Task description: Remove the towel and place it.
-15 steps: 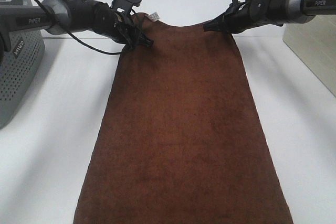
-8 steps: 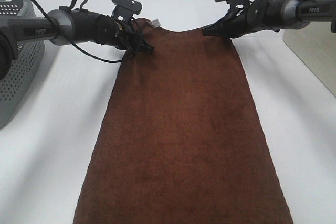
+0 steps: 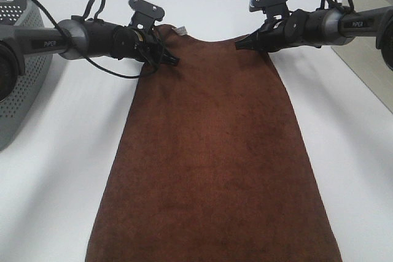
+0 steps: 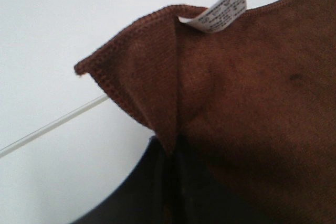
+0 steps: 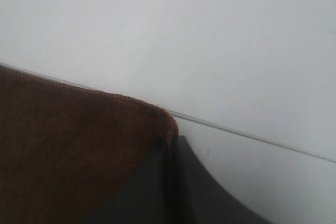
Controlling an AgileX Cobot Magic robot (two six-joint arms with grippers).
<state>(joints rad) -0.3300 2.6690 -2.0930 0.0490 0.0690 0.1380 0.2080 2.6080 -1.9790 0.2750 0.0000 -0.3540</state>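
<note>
The dark brown towel (image 3: 212,151) lies stretched lengthwise down the white table, its far edge lifted and sagging between the two arms. My left gripper (image 3: 172,60) is shut on the towel's far left corner, beside the small white tag (image 3: 182,29). In the left wrist view the cloth (image 4: 252,93) folds into the closed fingers, with the tag (image 4: 220,11) above. My right gripper (image 3: 241,44) is shut on the far right corner. The right wrist view shows the towel's hemmed edge (image 5: 73,145) pinched between the dark fingers (image 5: 184,182).
A grey perforated basket (image 3: 18,90) stands at the left edge of the table (image 3: 61,151). A beige block (image 3: 368,59) sits at the right edge. White tabletop shows on both sides of the towel.
Both arms have sunk slightly and shifted a little, still holding the towel's far corners. The far edge of the towel has come lower; the rest of the cloth lies as before.
</note>
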